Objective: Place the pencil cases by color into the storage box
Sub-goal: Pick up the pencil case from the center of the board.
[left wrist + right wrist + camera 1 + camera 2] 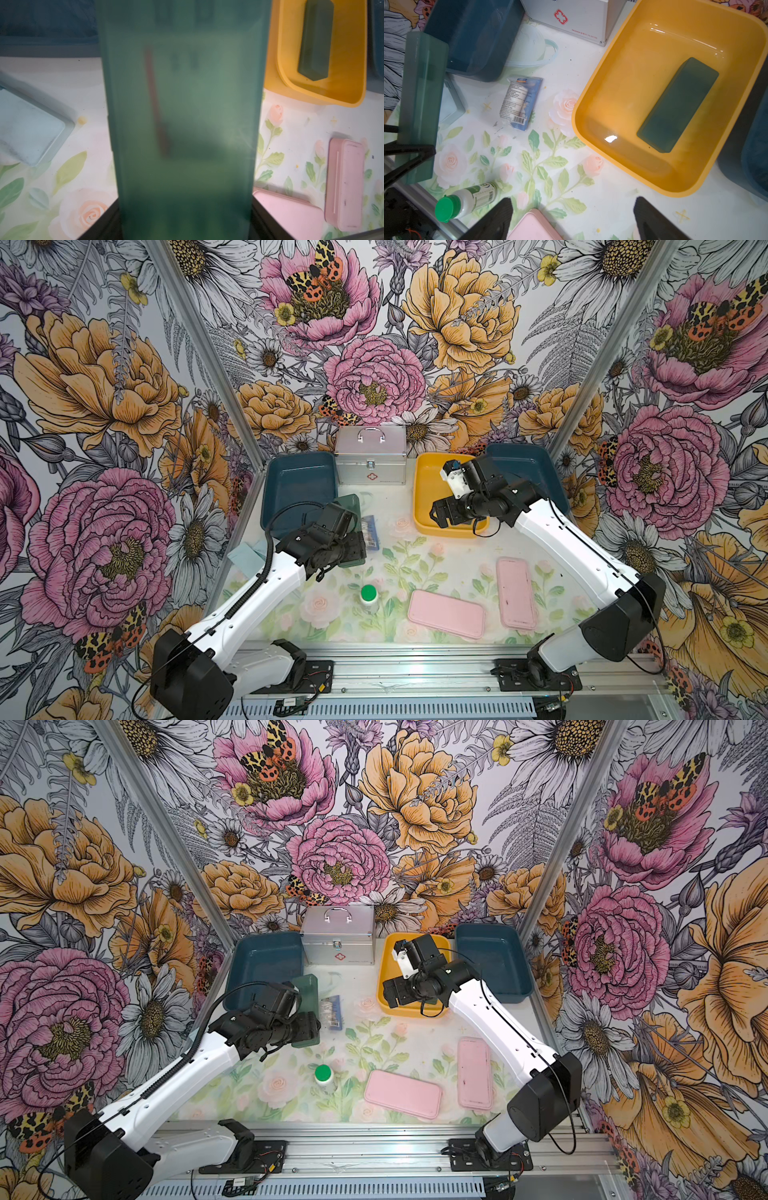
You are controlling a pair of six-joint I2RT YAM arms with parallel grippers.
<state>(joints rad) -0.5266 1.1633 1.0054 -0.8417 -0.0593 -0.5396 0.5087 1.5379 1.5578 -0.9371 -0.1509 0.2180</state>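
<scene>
Now the left gripper (pixel 355 549) pinches a green case (pixel 182 104) end-on. Rightward lies the yellow bin (pixel 612 93); the right gripper (pixel 573 200) gapes empty.

A red cross sign is printed on the front of the silver metal case (pixel 583 12), and the small red print beside it looks like it ends in "No 80169". A barcode and tiny print, too small to be read, are seen on the clear packet (pixel 519 101). Another barcode is seen on the green-capped bottle (pixel 471 199). The marks on the blurred dark green pencil case (pixel 182 124) cannot be read.
</scene>
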